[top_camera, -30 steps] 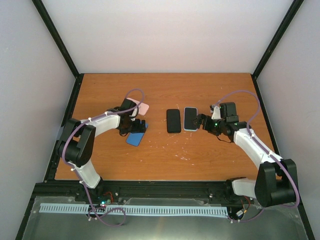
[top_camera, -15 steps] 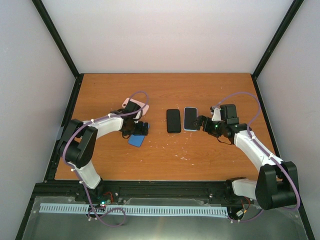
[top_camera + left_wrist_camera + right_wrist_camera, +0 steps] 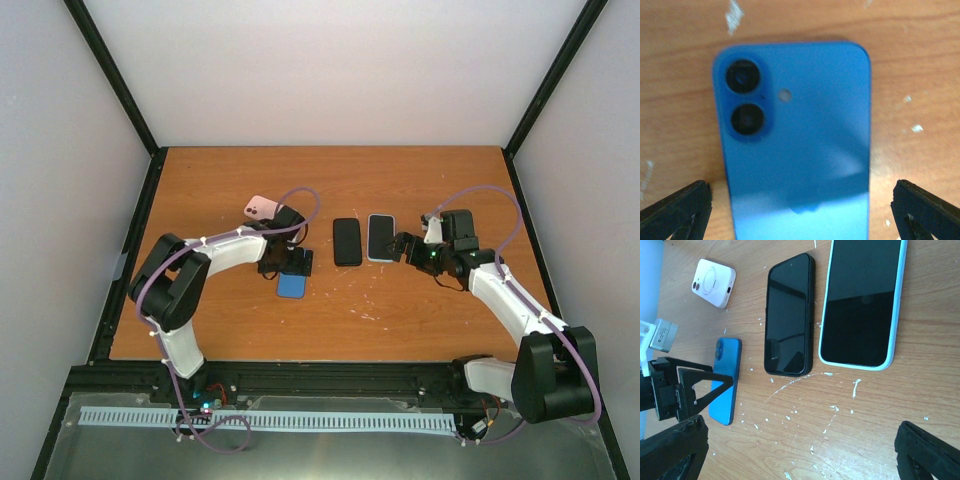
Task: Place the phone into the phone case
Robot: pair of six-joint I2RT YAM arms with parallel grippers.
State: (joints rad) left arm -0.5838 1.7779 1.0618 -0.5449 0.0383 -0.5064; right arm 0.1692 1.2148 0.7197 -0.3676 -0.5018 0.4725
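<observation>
A blue phone (image 3: 795, 140) lies back up on the table, its two camera lenses at the far end; it also shows in the top view (image 3: 291, 287) and the right wrist view (image 3: 724, 382). My left gripper (image 3: 800, 215) is open, with one finger on each side of the phone's middle. A pale pink case (image 3: 262, 207) with a ring mark lies behind it (image 3: 714, 276). My right gripper (image 3: 800, 455) is open and empty, hovering just right of the two middle slabs (image 3: 405, 246).
A black phone-shaped slab (image 3: 347, 241) lies mid-table (image 3: 789, 315); I cannot tell whether it is a case or a phone. Right of it lies a dark-screened phone in a light blue case (image 3: 380, 238), also in the right wrist view (image 3: 862, 302). White scratches mark the wood.
My left gripper has moved right toward the middle. The blue phone slid right with it and turned straighter. The pink case is still partly covered. The right arm has barely moved.
</observation>
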